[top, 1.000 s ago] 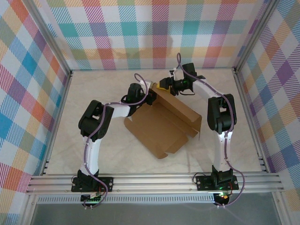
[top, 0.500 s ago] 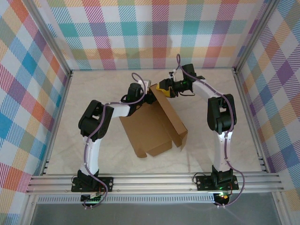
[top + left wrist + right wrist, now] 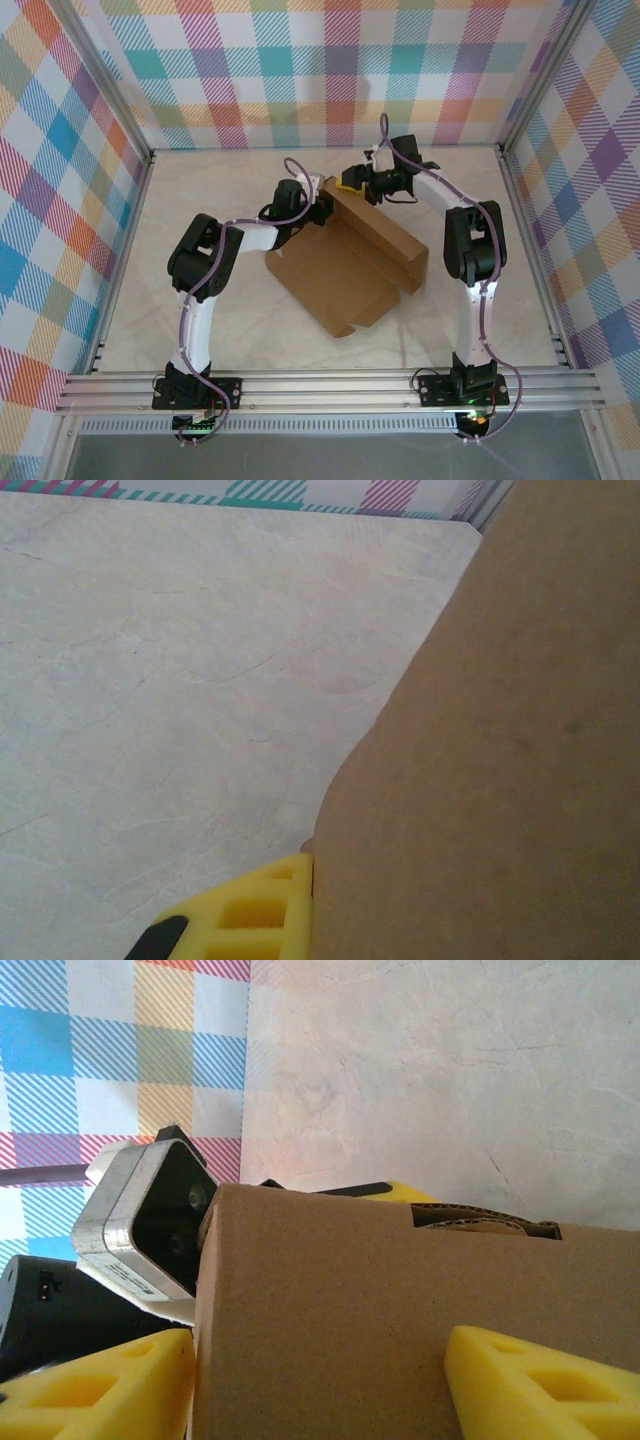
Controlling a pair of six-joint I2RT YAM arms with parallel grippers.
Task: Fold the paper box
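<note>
The paper box (image 3: pixel 345 265) is a brown cardboard sheet lying part-folded in mid-table, with a raised wall along its far right side. My left gripper (image 3: pixel 318 207) is at the box's far left corner. One yellow finger (image 3: pixel 250 915) presses flat against the cardboard (image 3: pixel 500 760), which hides the other, so the gripper is shut on the wall. My right gripper (image 3: pixel 350 187) is at the same far end. Its yellow fingers (image 3: pixel 95 1390) stand wide apart on either side of the box's end face (image 3: pixel 330 1300), open.
The left arm's wrist camera housing (image 3: pixel 150 1225) sits close behind the box corner, next to my right fingers. Plaid walls and a metal frame (image 3: pixel 150 152) enclose the pale marble table (image 3: pixel 200 190). Bare table lies left of and in front of the box.
Half a second ago the box's near end had swung left; it is now back to the right, as a second ago. The left gripper has closed on the cardboard.
</note>
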